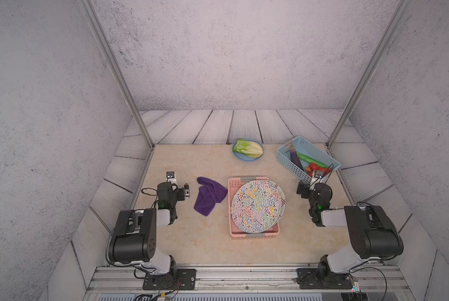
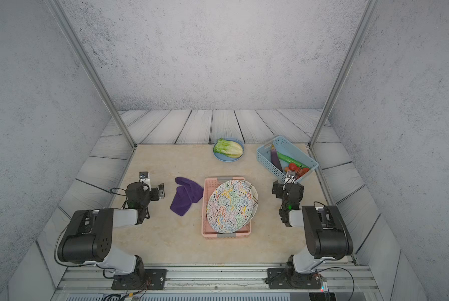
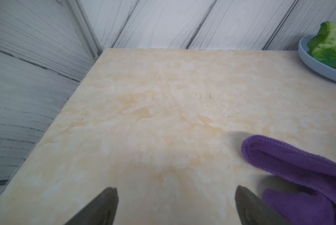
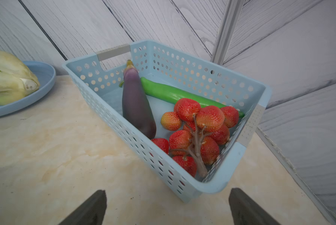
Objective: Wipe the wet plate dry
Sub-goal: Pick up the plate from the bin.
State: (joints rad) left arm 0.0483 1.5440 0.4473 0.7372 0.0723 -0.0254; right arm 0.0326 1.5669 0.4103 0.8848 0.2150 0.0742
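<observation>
The squiggle-patterned plate (image 1: 256, 206) is propped tilted in the pink basket (image 1: 237, 235) (presumably to drain), the purple cloth (image 1: 209, 195) is laid just beside it, and the left gripper (image 3: 175, 190) and right gripper (image 4: 168, 191) are held wide apart, empty.

light: bright, even, diffuse overhead | shadows: soft faint patch by folded purple microfibre cloth (image 3: 291, 167), just past left gripper fingertips (image 3: 249, 210) | focus: fingertips blurred | edges: wide-angle bowing, top views
</observation>
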